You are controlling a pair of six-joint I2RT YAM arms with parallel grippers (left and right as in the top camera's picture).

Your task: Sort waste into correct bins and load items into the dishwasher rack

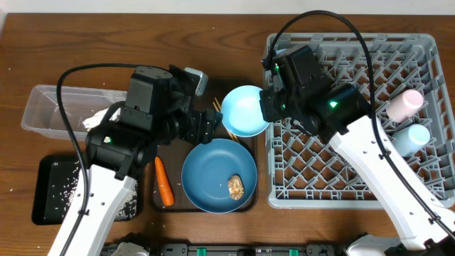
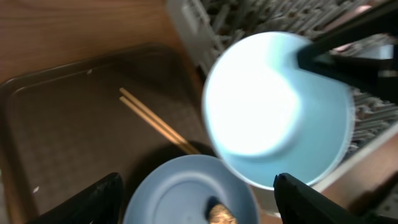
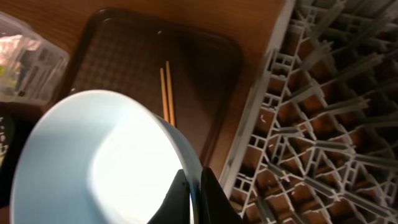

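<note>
The right gripper (image 3: pixel 194 196) was clamped on the rim of the bowl (image 1: pixel 244 110), its fingers pressed together with the rim's edge between them. It held the bowl clear of the tabletop, mouth up, over the tray's (image 2: pixel 56 124) far right corner and just at the left wall of the rack (image 1: pixel 355 178). Whether the bowl touched the rack could not be told.

The left gripper (image 2: pixel 198 202) hung over the middle of the tray with its fingers wide apart and nothing between them. It was just left of the bowl and beyond the plate's far rim.

The plate (image 1: pixel 213 171) sat on the tray's near right corner. A brownish food lump (image 1: pixel 237 186) lay on it, toward its near right side. The carrot (image 1: pixel 163 181) lay on the tray along its left edge, just beside the plate. The chopsticks (image 3: pixel 166 93) lay side by side on the tray's far part, partly hidden by the bowl from above.

In the rack, a pink cup (image 1: pixel 404 105) and a blue cup (image 1: pixel 414 136) lay close together against the right edge.

By the tabletop's left edge stood the clear tub (image 1: pixel 43 114), with the napkin (image 1: pixel 96 119) inside at its right end. The black tray (image 1: pixel 44 171) lay nearer the front left corner, with rice grains (image 1: pixel 65 188) scattered in it.
</note>
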